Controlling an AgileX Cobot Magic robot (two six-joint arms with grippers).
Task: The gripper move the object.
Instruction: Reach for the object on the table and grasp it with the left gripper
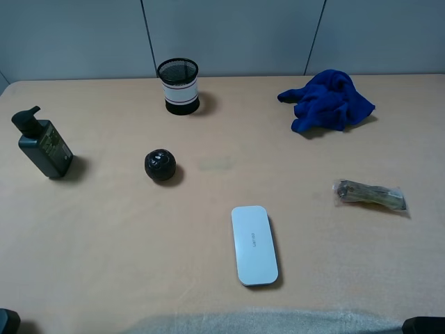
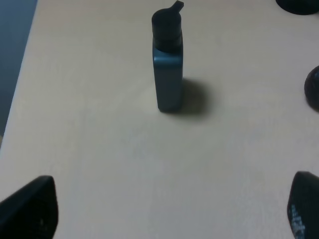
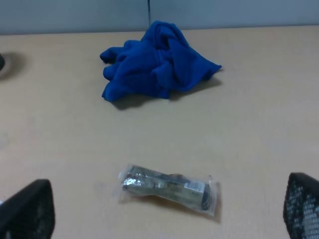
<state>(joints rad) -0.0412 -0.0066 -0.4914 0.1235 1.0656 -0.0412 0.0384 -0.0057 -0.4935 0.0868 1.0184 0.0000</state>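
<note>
- One pump bottle (image 1: 43,144) stands upright near the left edge of the bench (image 1: 125,236), long axis vertical, nozzle toward the far edge.
- Fingers spread apart, empty: left gripper (image 2: 164,211), right gripper (image 3: 164,209).
- One each: ball (image 1: 160,165), mesh cup (image 1: 179,86), blue cloth (image 1: 327,101), white case (image 1: 254,244), packet (image 1: 370,195).

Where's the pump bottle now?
In the high view, the pump bottle stands upright near the table's left edge, with the black ball to its right.

The left gripper (image 2: 165,209) shows two matte black fingers (image 2: 29,210) with blunt, rounded tips, one with a finely dotted pad face, and the right gripper (image 3: 163,208) has matching black fingers (image 3: 303,206), one pad gridded with small dimples.
</note>
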